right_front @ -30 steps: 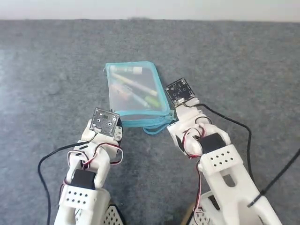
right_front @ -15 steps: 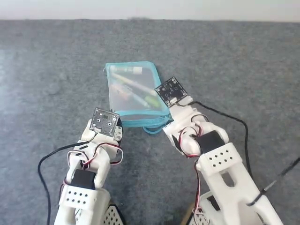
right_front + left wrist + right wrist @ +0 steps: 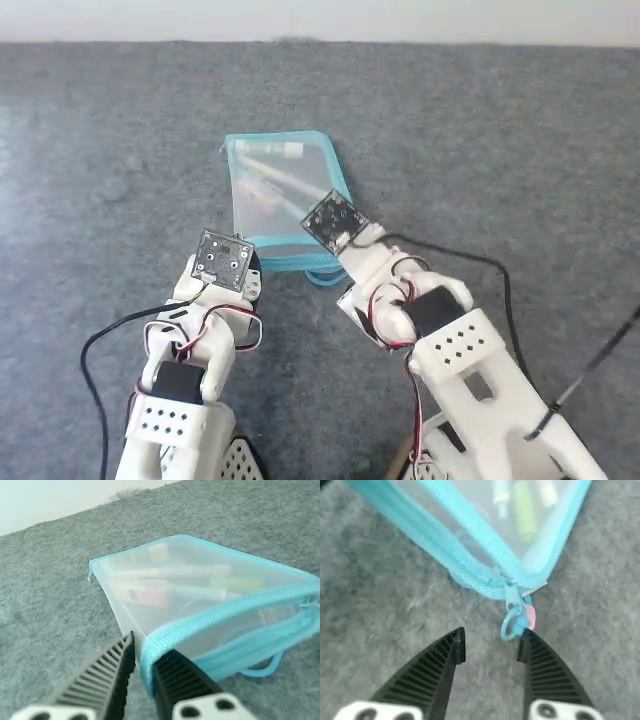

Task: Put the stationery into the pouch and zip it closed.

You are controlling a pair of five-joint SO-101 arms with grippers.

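On grey carpet (image 3: 120, 130), left tool (image 3: 145, 650) tight on pouch (image 3: 200, 595) rim, right tool (image 3: 492, 635) wide, perhaps against zipper pull (image 3: 515, 622).

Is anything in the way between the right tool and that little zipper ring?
Nothing visible. The right tool is open, and the zipper ring hangs just ahead of its tips, with only grey mat between.

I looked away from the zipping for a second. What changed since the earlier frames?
The right gripper swung toward the left arm over the pouch, open at the zipper pull. The left gripper stayed clamped on the pouch's edge; the pouch did not move.
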